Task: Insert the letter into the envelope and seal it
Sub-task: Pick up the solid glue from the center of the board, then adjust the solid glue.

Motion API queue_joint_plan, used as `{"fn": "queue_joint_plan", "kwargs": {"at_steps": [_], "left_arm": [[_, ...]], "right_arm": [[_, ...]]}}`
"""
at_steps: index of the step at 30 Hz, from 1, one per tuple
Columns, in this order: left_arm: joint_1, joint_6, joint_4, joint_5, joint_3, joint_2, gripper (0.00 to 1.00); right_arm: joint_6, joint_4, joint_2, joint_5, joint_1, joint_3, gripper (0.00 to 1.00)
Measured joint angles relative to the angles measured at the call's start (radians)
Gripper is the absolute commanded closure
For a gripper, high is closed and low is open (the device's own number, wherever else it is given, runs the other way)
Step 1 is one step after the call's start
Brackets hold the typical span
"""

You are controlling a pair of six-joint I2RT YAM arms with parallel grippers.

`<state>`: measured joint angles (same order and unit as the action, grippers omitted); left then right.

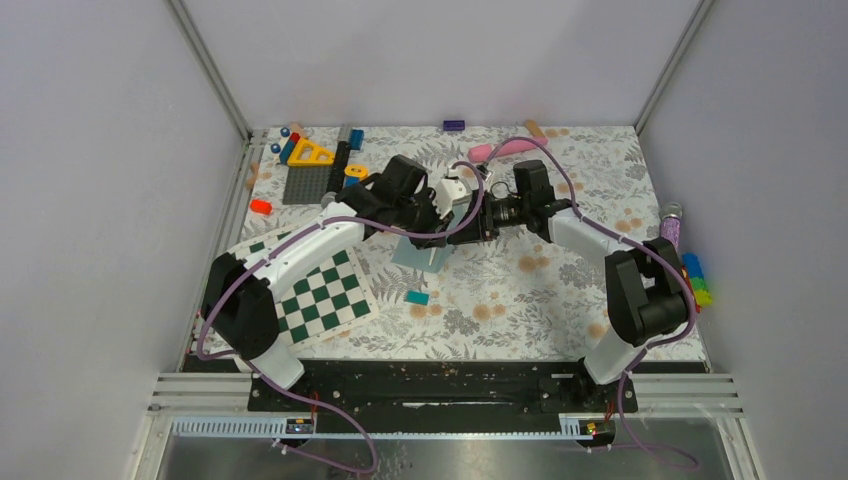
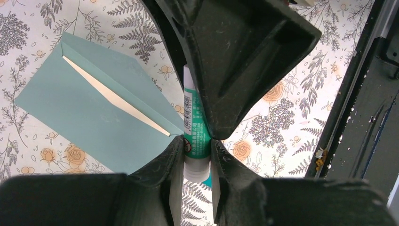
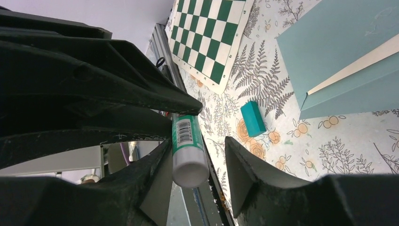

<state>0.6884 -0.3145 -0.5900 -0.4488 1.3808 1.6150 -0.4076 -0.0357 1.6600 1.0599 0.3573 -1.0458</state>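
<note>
The teal envelope (image 1: 418, 254) (image 2: 80, 117) (image 3: 339, 47) lies flat on the floral table. A cream strip of the letter (image 2: 117, 99) (image 3: 362, 63) shows under its flap edge. My left gripper (image 2: 196, 141) (image 1: 440, 215) is shut on a green-and-white glue stick (image 2: 195, 127) (image 3: 188, 146), held above the table next to the envelope. My right gripper (image 3: 198, 141) (image 1: 482, 216) meets it head-on, its jaws standing on either side of the stick's white end. One finger (image 3: 157, 162) rests against the stick; the other finger (image 3: 240, 160) stands apart from it.
A small teal block (image 1: 417, 298) (image 3: 253, 118) lies near the envelope. A green-white checkerboard (image 1: 320, 295) (image 3: 209, 33) sits front left. Toy pieces (image 1: 310, 165) crowd the back left, a pink object (image 1: 500, 148) the back, and a purple bottle (image 1: 670, 225) and stacked blocks (image 1: 697, 278) the right edge.
</note>
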Motion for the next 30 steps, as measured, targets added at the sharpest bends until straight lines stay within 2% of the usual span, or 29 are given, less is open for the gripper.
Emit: {"fn": "queue_joint_plan", "kwargs": {"at_steps": [4,9,13,14,17,23,28,30], "left_arm": [[0.006,-0.007,0.002,0.005,-0.010,-0.001,1.00],[0.027,-0.023,0.002,0.006,-0.027,-0.004,1.00],[0.037,-0.029,0.002,0.009,-0.031,-0.004,1.00],[0.038,-0.029,0.003,0.010,-0.031,-0.004,1.00],[0.040,-0.029,0.010,0.024,-0.031,-0.004,1.00],[0.040,-0.027,0.020,0.058,-0.033,-0.004,1.00],[0.044,-0.025,0.018,0.065,-0.033,-0.004,1.00],[0.044,-0.025,0.020,0.065,-0.033,-0.005,1.00]], "right_arm": [[-0.012,-0.001,0.012,0.007,0.000,-0.002,0.46],[-0.016,-0.004,0.012,0.008,0.000,-0.006,0.46],[-0.017,-0.008,0.012,0.009,0.000,-0.006,0.61],[-0.017,-0.008,0.012,0.011,0.000,-0.006,0.61],[-0.020,-0.003,0.017,0.024,0.000,-0.017,0.53],[0.001,0.008,0.018,0.024,0.000,-0.031,0.50],[0.015,0.039,0.018,0.024,0.000,-0.035,0.59],[0.019,0.048,0.020,0.024,0.000,-0.037,0.65]]}}
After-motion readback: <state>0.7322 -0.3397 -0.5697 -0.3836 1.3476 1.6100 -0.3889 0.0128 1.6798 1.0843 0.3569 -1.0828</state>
